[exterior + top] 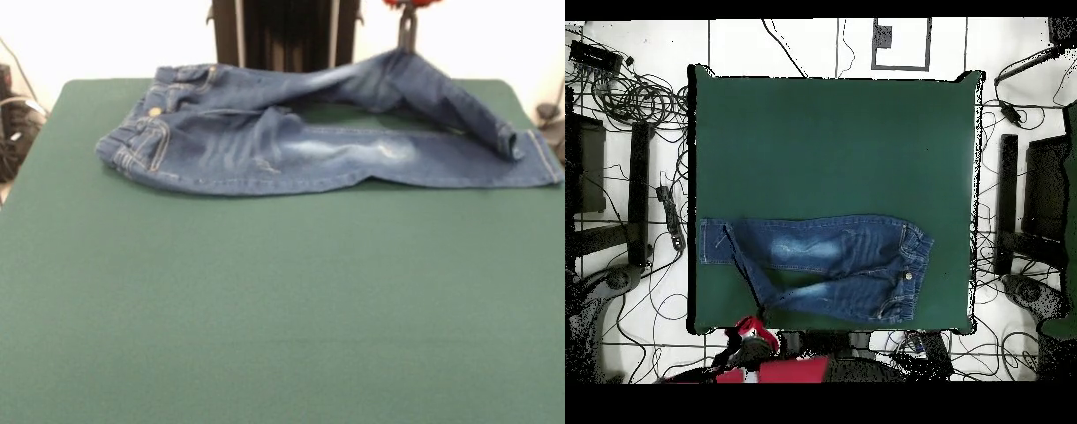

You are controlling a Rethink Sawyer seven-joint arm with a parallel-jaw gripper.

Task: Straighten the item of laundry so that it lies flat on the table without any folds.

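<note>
From where I stand, the near stretch of the dark green worktop [265, 309] lies bare, and the small blue jeans [291, 146] sit well back on it, close to the far edge. The nearer leg is stretched out flat, running sideways from the waistband [141, 146] to its hem near the worktop's right side, with a faded pale patch along the thigh. The waistband end is bunched and a little rumpled, orange stitching showing round the pockets and a brass button [155, 112] on top. Behind, the second leg does not lie flat: it rises off the cloth to a peak at the back right, then drops in a fold so that its cuff [509, 141] rests across the end of the flat leg, leaving a gap of green between the two legs. Right at that peak stands the gripper [407, 34], a grey stem beneath a red part, touching the lifted denim; its fingers are pinching the cloth. From above, the jeans [830, 262] lie along the worktop's [835, 140] edge nearest the red arm [753, 338].
</note>
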